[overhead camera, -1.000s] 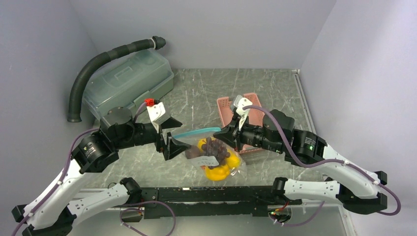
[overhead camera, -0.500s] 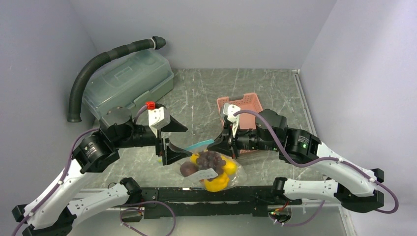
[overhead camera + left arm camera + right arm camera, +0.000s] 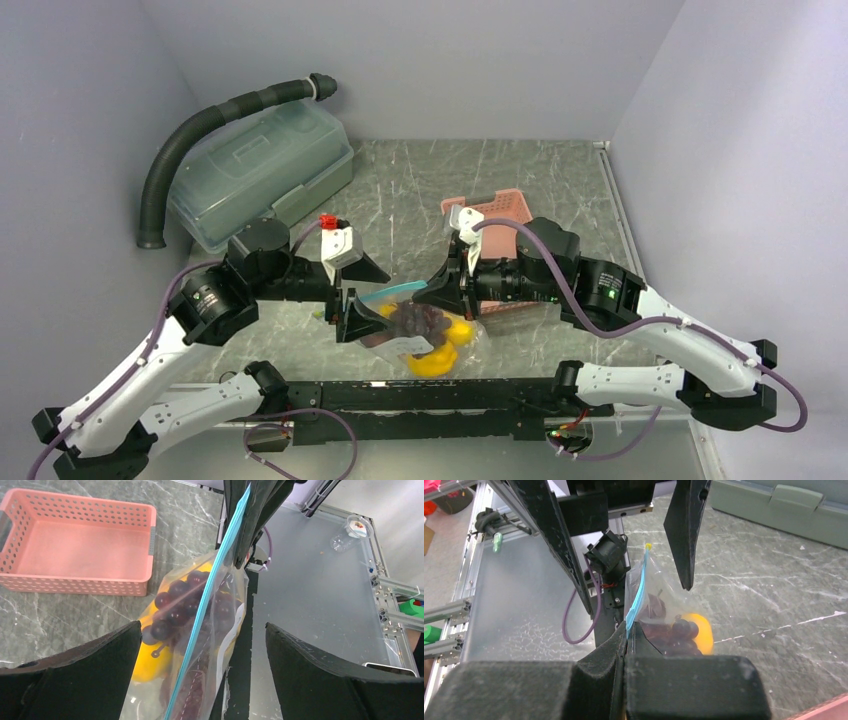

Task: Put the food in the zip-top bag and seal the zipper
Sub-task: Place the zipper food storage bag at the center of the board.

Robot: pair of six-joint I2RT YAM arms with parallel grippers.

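Note:
The clear zip-top bag point(image 3: 425, 335) hangs near the table's front edge with the food inside: dark grapes point(image 3: 180, 605), yellow fruit point(image 3: 150, 657) and an orange-yellow piece point(image 3: 701, 630). Its teal zipper point(image 3: 395, 293) runs between the two grippers. My right gripper point(image 3: 432, 293) is shut on the zipper's right end, seen pinched in the right wrist view point(image 3: 626, 630). My left gripper point(image 3: 360, 298) is open. Its fingers stand on either side of the zipper point(image 3: 205, 600) without touching it. The bag's lower part is out of view in the left wrist view.
A pink perforated basket point(image 3: 512, 205), seen bare inside in the left wrist view point(image 3: 75, 545), stands behind the right arm. A translucent green-grey lidded box point(image 3: 265, 165) and a black ribbed hose point(image 3: 200, 125) are at the back left. The black frame rail point(image 3: 420, 395) runs just below the bag.
The right gripper has carried the bag left and nearer the front edge. The left gripper has moved right, so the zipper's left end now lies between its open fingers.

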